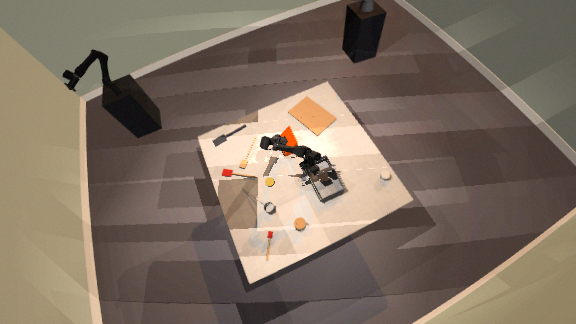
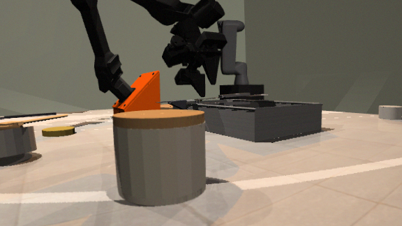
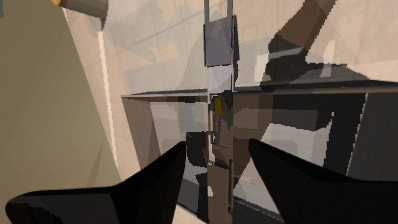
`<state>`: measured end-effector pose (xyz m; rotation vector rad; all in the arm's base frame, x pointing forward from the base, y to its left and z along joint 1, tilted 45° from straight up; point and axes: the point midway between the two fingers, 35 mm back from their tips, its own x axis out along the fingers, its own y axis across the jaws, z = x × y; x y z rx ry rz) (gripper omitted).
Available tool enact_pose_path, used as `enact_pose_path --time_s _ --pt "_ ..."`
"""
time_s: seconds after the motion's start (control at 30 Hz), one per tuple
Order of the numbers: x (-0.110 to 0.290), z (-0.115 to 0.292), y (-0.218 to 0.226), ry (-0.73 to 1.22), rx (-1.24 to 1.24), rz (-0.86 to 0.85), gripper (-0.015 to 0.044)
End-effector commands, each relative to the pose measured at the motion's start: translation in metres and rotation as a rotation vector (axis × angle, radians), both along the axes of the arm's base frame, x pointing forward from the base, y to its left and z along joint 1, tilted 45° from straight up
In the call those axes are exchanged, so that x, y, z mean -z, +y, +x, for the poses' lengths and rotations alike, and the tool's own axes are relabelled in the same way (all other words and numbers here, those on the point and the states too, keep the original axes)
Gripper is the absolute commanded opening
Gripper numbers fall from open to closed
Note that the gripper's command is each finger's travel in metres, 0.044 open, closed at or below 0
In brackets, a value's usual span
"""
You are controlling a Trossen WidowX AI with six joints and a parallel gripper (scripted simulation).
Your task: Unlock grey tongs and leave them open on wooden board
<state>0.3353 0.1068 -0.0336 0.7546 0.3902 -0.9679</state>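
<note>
Your gripper (image 3: 216, 165) is open and empty above the roasting tin (image 2: 265, 120); descend centred astride the grey tongs (image 3: 219, 130) before squeezing.

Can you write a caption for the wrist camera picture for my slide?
Open jaws hover above the grey tongs lying across the roasting tin.

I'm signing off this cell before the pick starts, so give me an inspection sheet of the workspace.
Surface: pale table on dark wood flooring.
Job's things: grey tongs lying across the roasting tin; wooden board at the far corner, bare.
Clutter: cork-lidded canister, yellow disc, red-headed spatulas, small white cup.
Grippers: gripper open above the tongs, fingers either side, not touching.
Cables: nothing seen.
Surroundings: two dark pedestals, one carrying a second arm.
</note>
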Motion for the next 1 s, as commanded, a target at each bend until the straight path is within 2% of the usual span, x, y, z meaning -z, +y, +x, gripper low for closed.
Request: enact_pose_path --time_s 0.0,0.97 --pt "0.006 0.001 -0.006 0.009 0.0 -0.006 0.026" --pt "0.033 0.025 -0.036 0.005 -0.001 -0.011 0.026"
